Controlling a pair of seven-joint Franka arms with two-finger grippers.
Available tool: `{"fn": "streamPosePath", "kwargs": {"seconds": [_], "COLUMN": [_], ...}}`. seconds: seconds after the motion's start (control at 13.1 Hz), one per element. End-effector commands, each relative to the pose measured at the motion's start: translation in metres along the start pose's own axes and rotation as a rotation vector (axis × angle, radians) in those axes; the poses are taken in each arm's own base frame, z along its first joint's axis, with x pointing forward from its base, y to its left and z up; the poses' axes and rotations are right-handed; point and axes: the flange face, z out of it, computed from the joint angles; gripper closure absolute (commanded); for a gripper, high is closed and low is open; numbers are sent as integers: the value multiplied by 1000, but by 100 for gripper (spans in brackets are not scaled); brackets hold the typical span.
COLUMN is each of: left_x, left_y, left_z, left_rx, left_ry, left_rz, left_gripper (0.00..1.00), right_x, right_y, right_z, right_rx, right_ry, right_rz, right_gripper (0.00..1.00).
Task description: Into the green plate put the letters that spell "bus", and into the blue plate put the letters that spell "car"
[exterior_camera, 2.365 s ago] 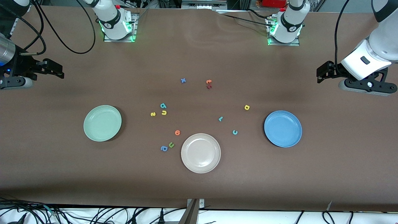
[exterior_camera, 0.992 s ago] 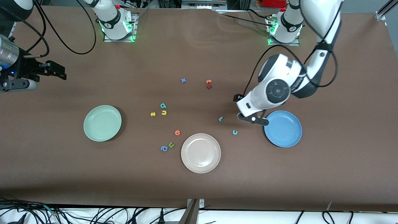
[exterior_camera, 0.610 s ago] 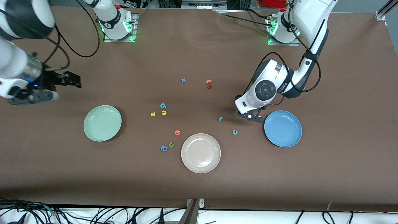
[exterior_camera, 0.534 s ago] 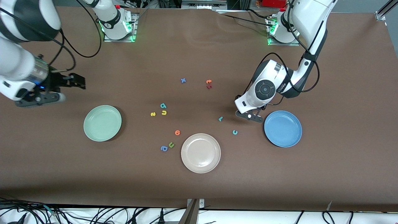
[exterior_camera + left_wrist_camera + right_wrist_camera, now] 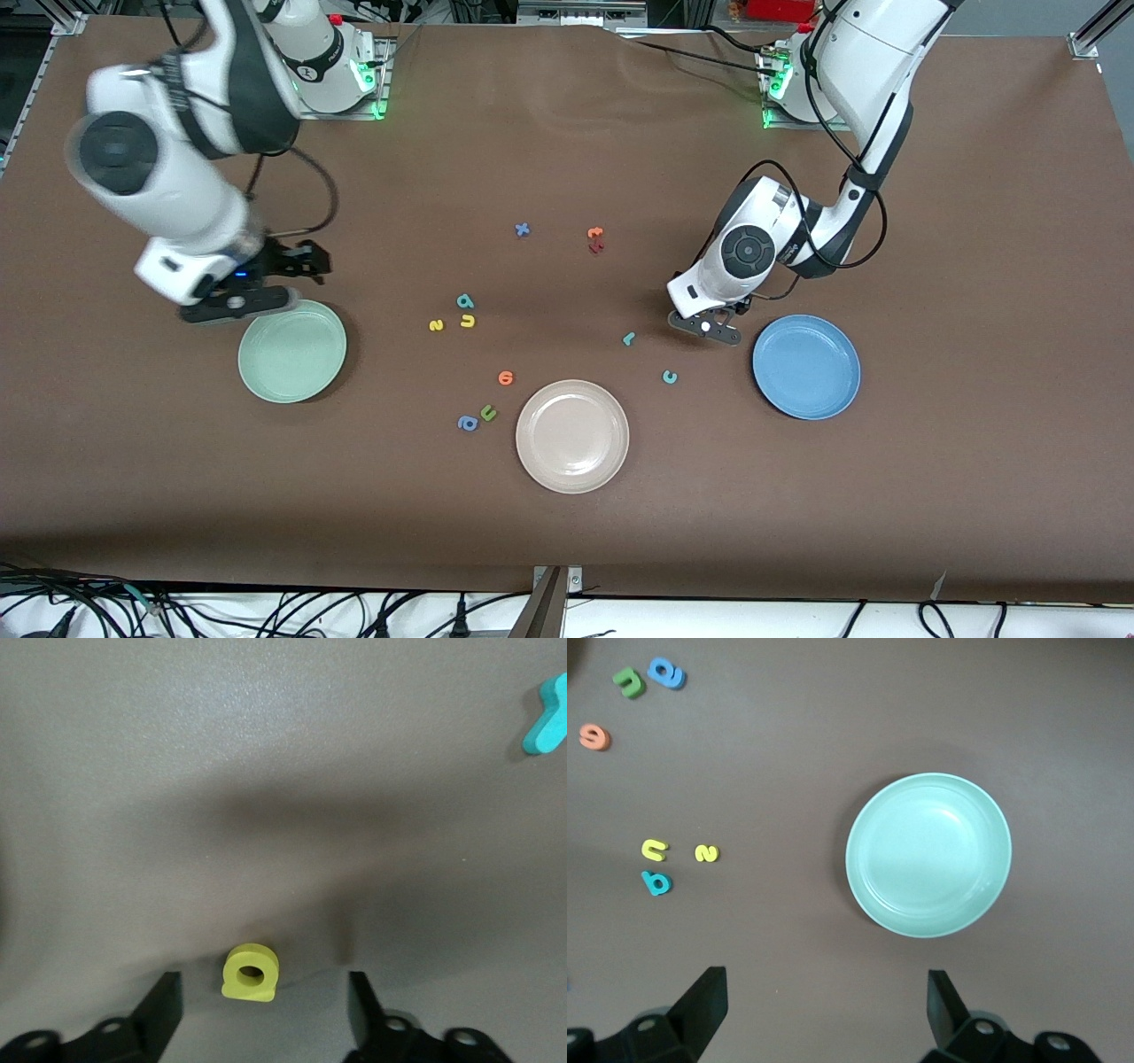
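Observation:
My left gripper (image 5: 264,1005) is down at the table beside the blue plate (image 5: 806,366), open, with the yellow "a" (image 5: 251,973) lying between its fingers untouched. The hand (image 5: 706,321) hides that letter in the front view. Teal "r" (image 5: 628,338) and teal "c" (image 5: 670,377) lie close by. My right gripper (image 5: 306,263) hangs open and holds nothing, over the table next to the green plate (image 5: 292,351). Teal "b" (image 5: 465,301), yellow "u" (image 5: 467,322) and yellow "s" (image 5: 435,325) sit together mid-table. Both plates hold no letters.
A beige plate (image 5: 572,436) lies nearest the front camera. Beside it are an orange letter (image 5: 505,378), an olive "u" (image 5: 488,412) and a darker blue letter (image 5: 467,424). A blue "x" (image 5: 522,229) and an orange-and-red pair (image 5: 595,239) lie toward the bases.
The left arm swung in from the table's end and came down around the yellow "a". The right arm swept from its end of the table to the green plate's edge.

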Motion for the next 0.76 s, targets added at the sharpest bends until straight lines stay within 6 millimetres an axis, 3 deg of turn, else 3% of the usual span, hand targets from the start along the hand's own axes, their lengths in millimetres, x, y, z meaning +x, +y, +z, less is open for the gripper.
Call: {"fn": "streamPosePath", "kwargs": {"seconds": [0.0, 0.15, 0.31, 0.46, 0.69], "left_x": [-2, -2, -1, 0, 16], "left_y": [-2, -2, -3, -6, -25], "left_z": [4, 5, 1, -23, -82], "left_rx": [22, 21, 23, 34, 54], "left_ry": [4, 3, 3, 3, -15], "left_rz": [23, 21, 21, 15, 31], "left_gripper": [42, 69, 83, 85, 84], "right_x": [-14, -20, -16, -10, -9], "right_y": [-37, -61, -69, -77, -103], "right_z": [39, 77, 108, 136, 183], "right_rx": [-28, 0, 33, 64, 107], "right_ry": [-1, 50, 88, 104, 95], "right_rz": [-5, 33, 36, 111, 112], "right_gripper": [0, 0, 0, 0, 0]}}
